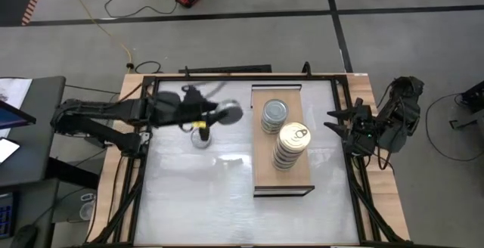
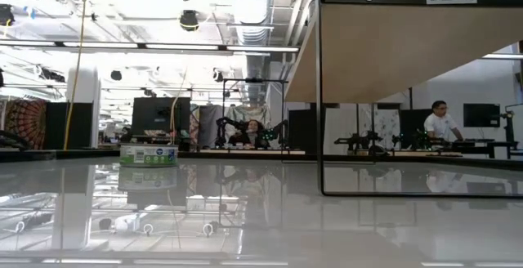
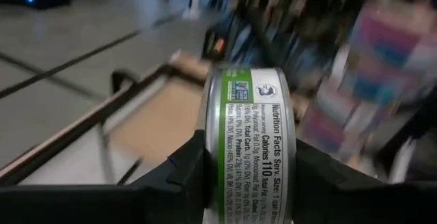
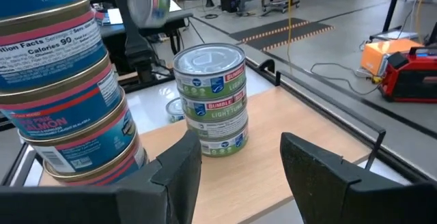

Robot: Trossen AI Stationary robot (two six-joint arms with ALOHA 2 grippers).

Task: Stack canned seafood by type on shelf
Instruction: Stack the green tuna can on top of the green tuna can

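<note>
Tin (image 3: pixel 249 149) sits clamped between left pincer (image 3: pixel 249 183) fingers, lifted beside the shelf (image 1: pixel 261 165).

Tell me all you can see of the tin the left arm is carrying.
The tin is a short round metal can with a green and white paper label printed with nutrition facts. It sits pinched between the left gripper's two dark fingers, turned on its side so the label faces the wrist camera. From above it shows a plain silver face, held over the table just left of the shelf, touching nothing but the fingers.
</note>
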